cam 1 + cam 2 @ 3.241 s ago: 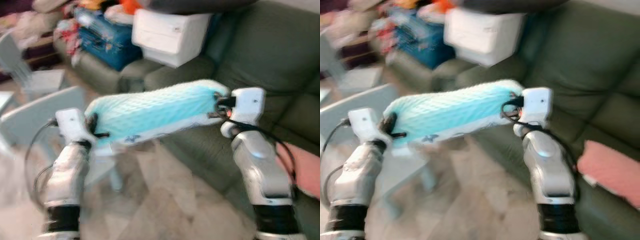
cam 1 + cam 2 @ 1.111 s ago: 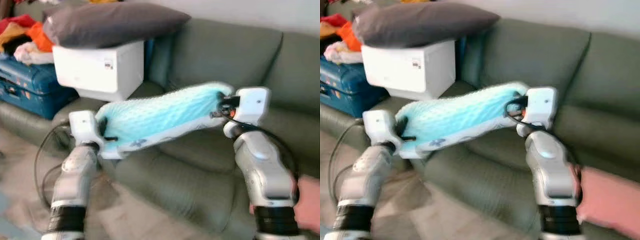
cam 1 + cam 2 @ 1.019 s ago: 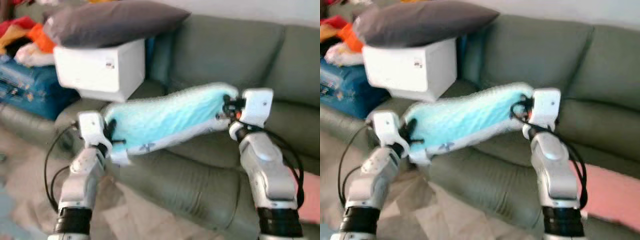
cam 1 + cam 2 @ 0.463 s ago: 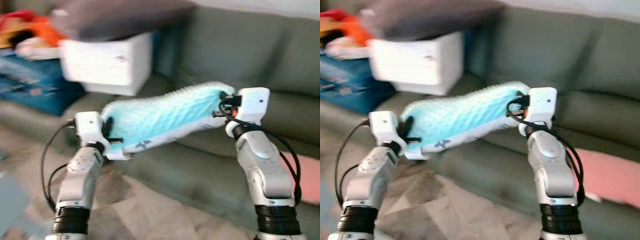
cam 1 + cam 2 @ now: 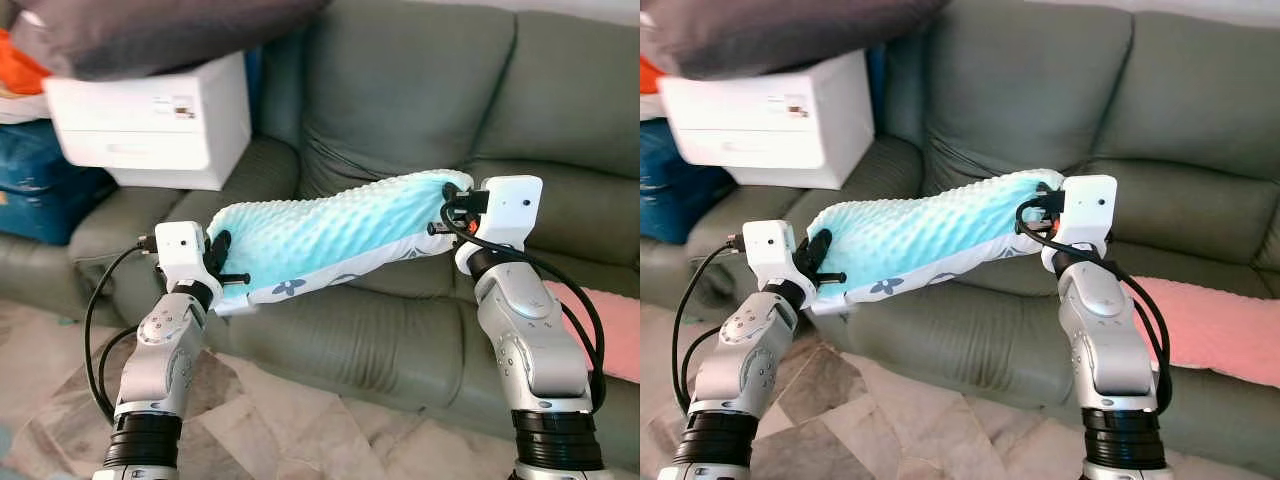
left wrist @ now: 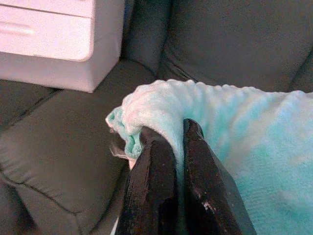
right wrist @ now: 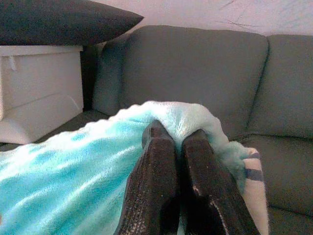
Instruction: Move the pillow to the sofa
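Observation:
A long turquoise bumpy pillow (image 5: 330, 232) with a white patterned underside hangs in the air between my two arms, above the front of the grey-green sofa (image 5: 420, 110). My left gripper (image 5: 222, 262) is shut on the pillow's left end (image 6: 146, 110), and its black fingers (image 6: 151, 181) pinch the fabric. My right gripper (image 5: 448, 212) is shut on the pillow's right end (image 7: 195, 117), higher and nearer the sofa back. The pillow slopes down toward my left.
A white box (image 5: 150, 125) with a dark grey pillow (image 5: 150, 30) on top sits on the sofa's left end, next to a blue bag (image 5: 30, 190). A pink cloth (image 5: 1200, 335) lies on the right seat. Marbled floor tiles (image 5: 290, 430) lie in front.
The camera has swung and steadied, bringing the sofa squarely ahead and closer. Both grippers still hold the pillow in the same way.

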{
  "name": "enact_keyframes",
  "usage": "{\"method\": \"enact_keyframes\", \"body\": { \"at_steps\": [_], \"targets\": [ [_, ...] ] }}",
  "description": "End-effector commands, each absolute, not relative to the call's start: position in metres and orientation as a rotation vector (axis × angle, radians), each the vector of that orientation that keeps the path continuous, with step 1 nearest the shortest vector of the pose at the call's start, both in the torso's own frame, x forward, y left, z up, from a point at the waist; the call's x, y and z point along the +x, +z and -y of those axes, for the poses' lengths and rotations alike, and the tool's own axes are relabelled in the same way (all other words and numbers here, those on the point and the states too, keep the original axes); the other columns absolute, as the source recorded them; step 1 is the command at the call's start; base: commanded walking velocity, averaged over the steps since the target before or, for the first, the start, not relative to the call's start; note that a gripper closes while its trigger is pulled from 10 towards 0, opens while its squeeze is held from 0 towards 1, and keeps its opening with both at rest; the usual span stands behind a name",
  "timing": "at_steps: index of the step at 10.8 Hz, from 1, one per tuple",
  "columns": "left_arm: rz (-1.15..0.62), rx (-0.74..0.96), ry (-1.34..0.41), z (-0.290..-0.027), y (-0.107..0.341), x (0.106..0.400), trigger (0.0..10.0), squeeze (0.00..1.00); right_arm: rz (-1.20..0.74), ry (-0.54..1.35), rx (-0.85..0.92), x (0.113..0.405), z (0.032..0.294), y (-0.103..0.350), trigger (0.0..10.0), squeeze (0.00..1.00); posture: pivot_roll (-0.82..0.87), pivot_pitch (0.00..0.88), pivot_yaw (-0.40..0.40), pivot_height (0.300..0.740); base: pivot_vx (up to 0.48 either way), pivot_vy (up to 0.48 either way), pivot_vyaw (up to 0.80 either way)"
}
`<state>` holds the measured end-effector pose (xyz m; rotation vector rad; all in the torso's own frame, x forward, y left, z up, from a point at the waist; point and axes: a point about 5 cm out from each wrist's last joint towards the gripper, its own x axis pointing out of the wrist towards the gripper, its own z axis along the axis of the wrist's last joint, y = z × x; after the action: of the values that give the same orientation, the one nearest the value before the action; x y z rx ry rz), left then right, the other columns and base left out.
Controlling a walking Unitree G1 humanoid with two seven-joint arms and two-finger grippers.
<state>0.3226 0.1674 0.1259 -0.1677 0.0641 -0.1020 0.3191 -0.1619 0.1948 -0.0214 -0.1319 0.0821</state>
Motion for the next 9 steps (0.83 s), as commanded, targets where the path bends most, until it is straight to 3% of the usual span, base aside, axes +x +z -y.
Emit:
{"method": "enact_keyframes", "body": {
  "at_steps": [1, 6, 9],
  "targets": [
    [-0.056, -0.171, -0.122, -0.1657, 0.1289, 0.3228, 10.0, 0.00, 0.147, 0.080, -0.026, 0.3187, 0.1627, 0.1996, 10.0, 0.00, -0.17, 0.000, -0.005, 0.740, 0.000, 0.000, -0.80],
    [-0.051, -0.200, -0.161, -0.1616, 0.1293, 0.3214, 10.0, 0.00, 0.147, 0.082, -0.025, 0.3186, 0.1624, 0.1997, 10.0, 0.00, -0.17, 0.000, -0.008, 0.740, 0.000, 0.000, -0.77],
    [-0.050, -0.207, -0.180, -0.1587, 0.1292, 0.3197, 10.0, 0.00, 0.150, 0.084, -0.026, 0.3187, 0.1618, 0.2003, 10.0, 0.00, -0.17, 0.000, -0.008, 0.740, 0.363, 0.000, 0.00]
  ]
}}
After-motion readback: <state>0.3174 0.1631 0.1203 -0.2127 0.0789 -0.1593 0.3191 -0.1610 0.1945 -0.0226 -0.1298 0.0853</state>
